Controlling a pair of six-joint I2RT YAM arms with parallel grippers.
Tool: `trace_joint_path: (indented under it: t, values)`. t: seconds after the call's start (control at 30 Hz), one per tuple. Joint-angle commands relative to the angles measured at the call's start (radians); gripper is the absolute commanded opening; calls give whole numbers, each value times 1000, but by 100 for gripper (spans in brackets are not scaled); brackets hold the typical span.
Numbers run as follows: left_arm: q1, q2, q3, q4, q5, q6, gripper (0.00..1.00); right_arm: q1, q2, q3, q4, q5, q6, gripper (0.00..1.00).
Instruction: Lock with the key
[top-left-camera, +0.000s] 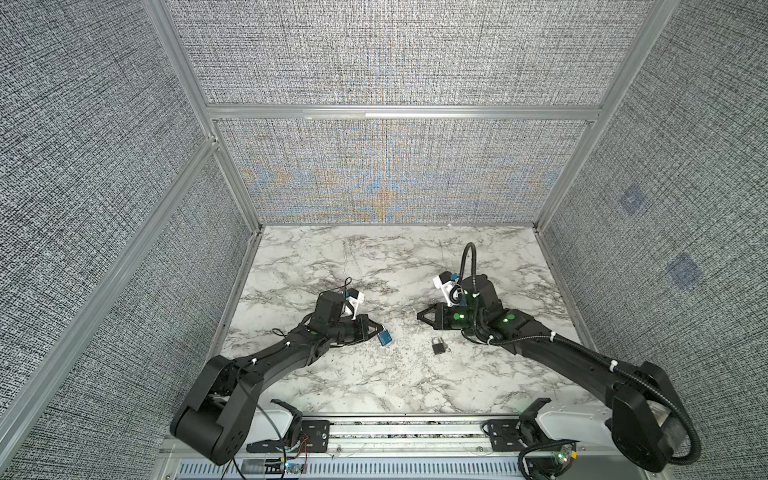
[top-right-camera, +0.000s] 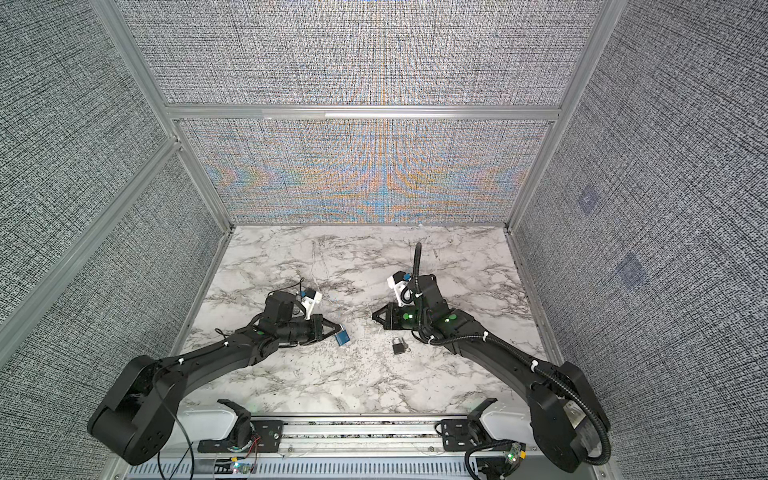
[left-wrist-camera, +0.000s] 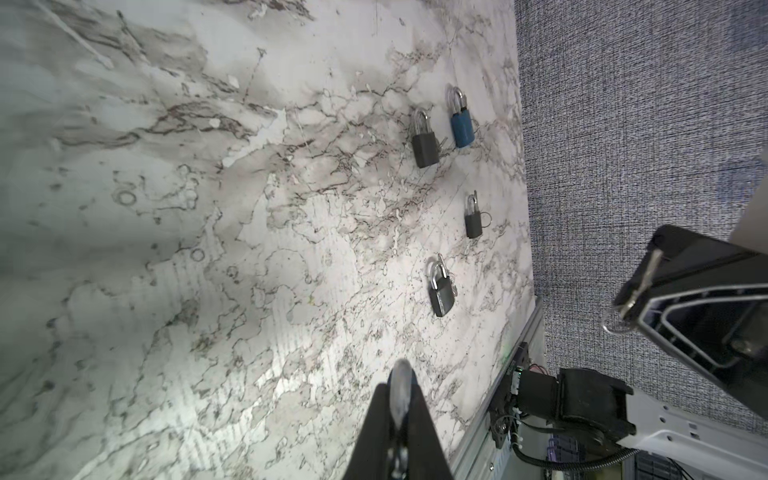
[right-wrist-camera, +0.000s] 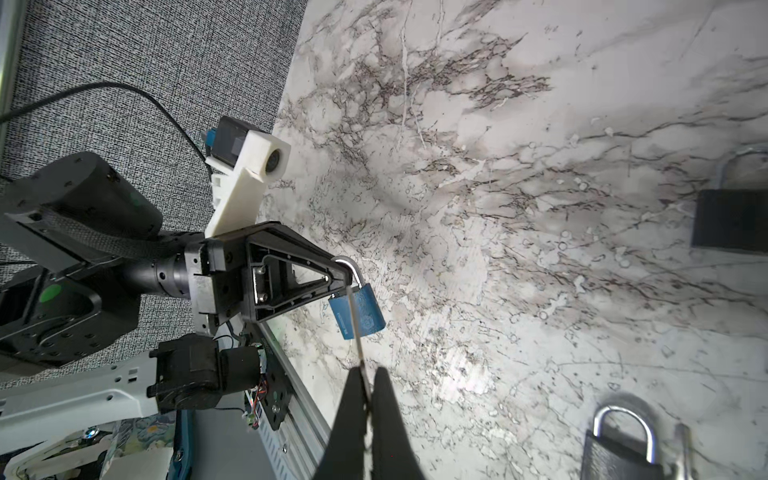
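In both top views the left claw (top-left-camera: 376, 328) is clamped on the shackle of the blue padlock (top-left-camera: 385, 338), which seems lifted just off the counter (top-left-camera: 332, 386) near its middle; the right claw (top-left-camera: 419, 316) is pressed together and points at the lock from the other side, near but apart, and what it pinches is too small to tell here; a grey padlock (top-left-camera: 438, 346) lies flat on the counter beside the right claw, untouched

In the left wrist view the left claw's fingers (left-wrist-camera: 380, 419) close round a bright shackle (left-wrist-camera: 401, 384); across the gap the right claw (left-wrist-camera: 631, 299) nips the key (left-wrist-camera: 645, 277), its ring (left-wrist-camera: 619, 326) dangling; other padlocks (left-wrist-camera: 424, 145) lie on the counter beyond (one of them blue as well)

In the right wrist view the key's blade runs out from the right claw toward the blue padlock and crosses it in the picture; since the top views show a gap, I judge it is not yet in the keyhole; whether the shackle is pressed home I cannot tell

So lock and key are both in hand and brought face to face; what looks left is seating the key, turning it and confirming the shackle holds
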Motion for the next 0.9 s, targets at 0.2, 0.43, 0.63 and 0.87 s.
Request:
trace_joint_path:
  t: [0.2, 0.43, 0.63, 0.87]
  values:
    - [-40, 162, 92, 1, -16, 68, 0, 27, 30, -6, 5, 52, -4, 0]
    - [-43, 254, 124, 6, -16, 80, 0, 35, 40, -18, 2, 67, -6, 0]
    - [-44, 300, 133, 11, -31, 79, 0, 38, 48, -23, -8, 84, -6, 0]
    - [-43, 312, 135, -4, -81, 69, 23, 43, 72, -4, -39, 118, -4, 0]
